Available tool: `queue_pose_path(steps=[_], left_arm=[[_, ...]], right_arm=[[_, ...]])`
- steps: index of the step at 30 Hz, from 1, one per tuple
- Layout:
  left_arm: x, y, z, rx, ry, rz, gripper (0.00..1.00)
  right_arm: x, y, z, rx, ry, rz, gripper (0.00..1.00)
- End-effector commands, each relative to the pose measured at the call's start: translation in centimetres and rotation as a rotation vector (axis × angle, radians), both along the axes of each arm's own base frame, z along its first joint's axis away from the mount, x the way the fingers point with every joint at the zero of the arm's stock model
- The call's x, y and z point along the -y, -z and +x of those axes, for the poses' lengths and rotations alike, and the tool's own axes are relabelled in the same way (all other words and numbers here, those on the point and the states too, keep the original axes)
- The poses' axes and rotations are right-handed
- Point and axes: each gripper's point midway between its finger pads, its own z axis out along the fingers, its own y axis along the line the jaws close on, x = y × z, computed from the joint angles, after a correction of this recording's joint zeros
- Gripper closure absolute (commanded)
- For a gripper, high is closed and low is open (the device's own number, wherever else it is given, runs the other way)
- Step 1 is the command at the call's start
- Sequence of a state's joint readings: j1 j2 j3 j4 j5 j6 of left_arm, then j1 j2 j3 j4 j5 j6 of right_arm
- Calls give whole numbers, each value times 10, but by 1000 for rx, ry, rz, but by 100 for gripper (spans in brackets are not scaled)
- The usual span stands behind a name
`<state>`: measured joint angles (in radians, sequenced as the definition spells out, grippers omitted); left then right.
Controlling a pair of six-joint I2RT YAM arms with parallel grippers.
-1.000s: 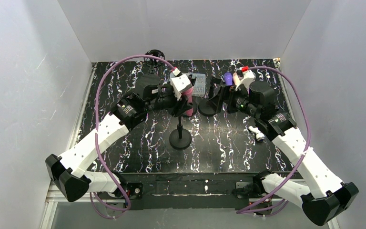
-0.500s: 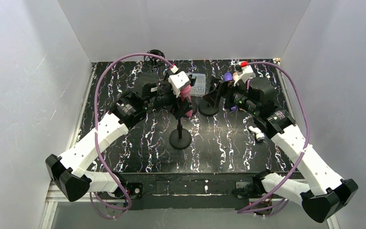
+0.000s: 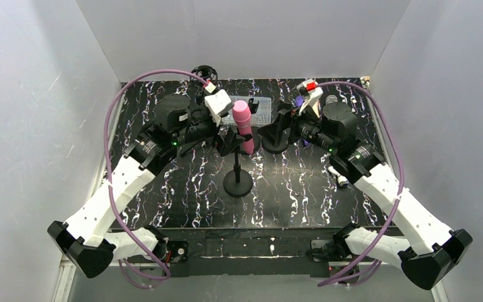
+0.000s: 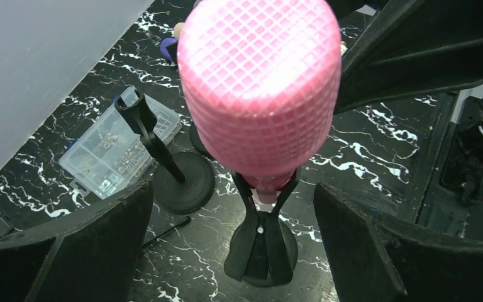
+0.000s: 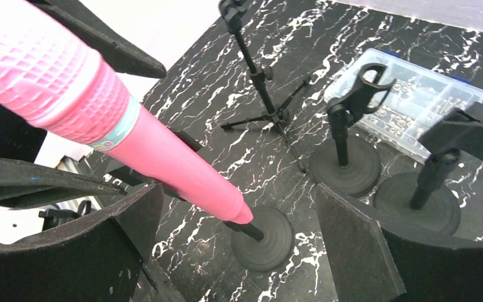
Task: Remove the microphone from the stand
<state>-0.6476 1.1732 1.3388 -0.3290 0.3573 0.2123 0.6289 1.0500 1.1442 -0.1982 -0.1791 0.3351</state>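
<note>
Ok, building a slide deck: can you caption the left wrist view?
Pink microphone seated in its stand clip, just beyond the open left end effector.

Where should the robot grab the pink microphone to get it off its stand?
Probably the smooth handle just under the bumpy head, above the black clip. It is round, thin enough to pinch, and clear of the stand. Come from the left, where the open left hand sits beside the tilted pink microphone, then pull up along its tilt.
</note>
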Motion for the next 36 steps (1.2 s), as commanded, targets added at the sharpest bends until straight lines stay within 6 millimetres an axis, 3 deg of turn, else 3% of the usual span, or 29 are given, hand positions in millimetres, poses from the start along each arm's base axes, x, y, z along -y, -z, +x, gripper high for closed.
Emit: queue_pose_path(steps=[1, 11, 24, 32, 36], left_arm=[[-6, -18, -18, -3, 63, -52, 2], [-32, -15, -30, -31, 45, -96, 2], [-38, 7, -40, -45, 18, -190, 2], [-37, 17, -42, -23, 25, -222, 3], [-35, 20, -43, -11, 34, -240, 4]], right_arm=[[-15, -44, -4, 158, -42, 51, 0], [-38, -60, -21, 273, -78, 22, 0], [-83, -71, -29, 400, 7, -91, 0], [-84, -80, -30, 464, 121, -113, 0], [-79, -83, -28, 470, 170, -117, 6]])
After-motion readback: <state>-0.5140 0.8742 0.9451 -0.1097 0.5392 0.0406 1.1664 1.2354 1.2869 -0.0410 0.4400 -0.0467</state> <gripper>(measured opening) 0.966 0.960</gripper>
